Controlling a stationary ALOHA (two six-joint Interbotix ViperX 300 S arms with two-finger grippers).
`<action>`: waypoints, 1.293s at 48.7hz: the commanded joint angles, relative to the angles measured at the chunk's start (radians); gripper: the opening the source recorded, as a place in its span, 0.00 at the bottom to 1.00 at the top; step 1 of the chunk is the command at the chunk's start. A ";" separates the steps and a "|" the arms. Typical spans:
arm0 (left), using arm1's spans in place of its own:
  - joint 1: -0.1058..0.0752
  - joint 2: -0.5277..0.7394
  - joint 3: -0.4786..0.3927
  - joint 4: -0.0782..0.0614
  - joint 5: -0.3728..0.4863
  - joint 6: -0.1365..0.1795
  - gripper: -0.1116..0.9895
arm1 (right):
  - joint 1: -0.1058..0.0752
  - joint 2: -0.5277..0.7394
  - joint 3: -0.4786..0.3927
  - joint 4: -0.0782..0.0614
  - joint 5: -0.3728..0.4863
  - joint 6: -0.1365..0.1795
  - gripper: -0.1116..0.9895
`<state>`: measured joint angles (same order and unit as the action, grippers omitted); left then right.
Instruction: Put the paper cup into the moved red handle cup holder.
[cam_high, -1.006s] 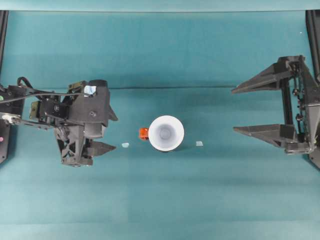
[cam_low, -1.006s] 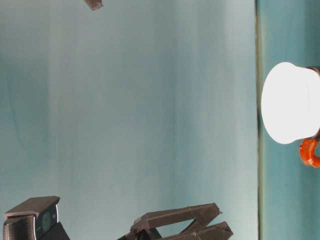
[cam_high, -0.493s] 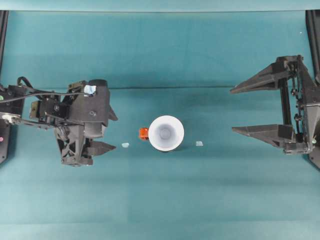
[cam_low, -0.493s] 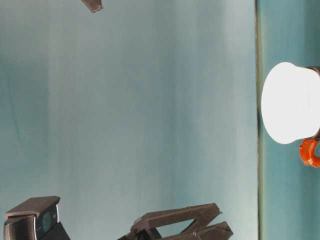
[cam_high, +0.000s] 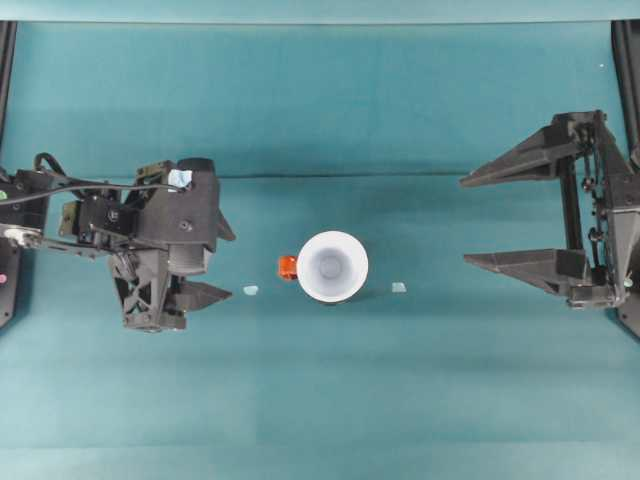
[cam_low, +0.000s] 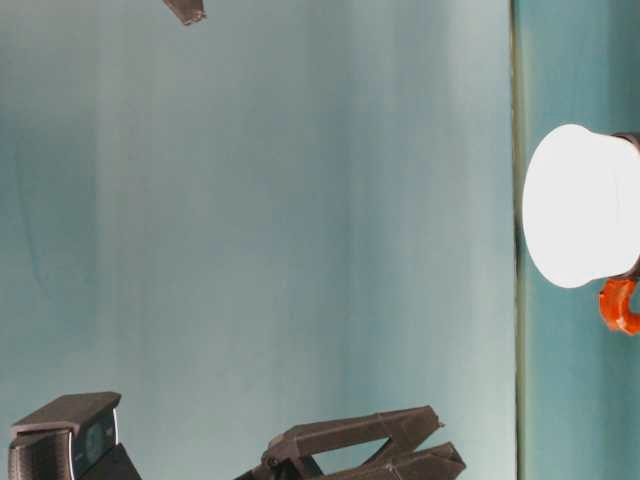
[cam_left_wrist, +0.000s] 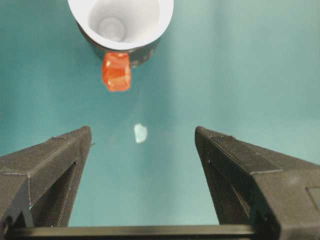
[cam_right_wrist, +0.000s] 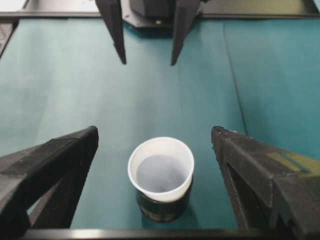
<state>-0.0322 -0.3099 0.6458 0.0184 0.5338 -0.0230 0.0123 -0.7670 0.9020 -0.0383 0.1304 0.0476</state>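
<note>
The white paper cup (cam_high: 332, 266) sits upright inside the black red handle cup holder (cam_high: 336, 301) at mid-table, its orange-red handle (cam_high: 287, 266) pointing toward my left gripper (cam_high: 228, 265). That gripper is open and empty, well short of the handle. In the left wrist view the cup (cam_left_wrist: 120, 20) and the handle (cam_left_wrist: 116, 72) lie ahead of the spread fingers (cam_left_wrist: 55, 155). My right gripper (cam_high: 466, 222) stands wide open and empty, far to the cup's other side. The right wrist view looks down into the cup (cam_right_wrist: 161, 170), with the holder (cam_right_wrist: 162, 210) under it.
Two small white scraps lie on the teal table, one (cam_high: 250, 290) between the left gripper and the handle, the other (cam_high: 399, 287) just right of the holder. Dark frame rails (cam_high: 628, 60) run along the table's sides.
</note>
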 joint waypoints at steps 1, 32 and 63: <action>0.002 -0.015 -0.011 0.003 -0.003 0.002 0.91 | 0.002 0.000 -0.026 -0.002 -0.005 -0.008 0.89; 0.002 -0.015 -0.011 0.003 -0.005 0.000 0.91 | 0.002 -0.002 -0.026 -0.002 0.015 -0.009 0.89; 0.002 -0.015 -0.011 0.003 -0.003 0.000 0.91 | 0.002 -0.002 -0.026 -0.002 0.011 -0.009 0.89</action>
<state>-0.0307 -0.3099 0.6458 0.0199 0.5338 -0.0230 0.0107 -0.7670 0.9020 -0.0383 0.1473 0.0476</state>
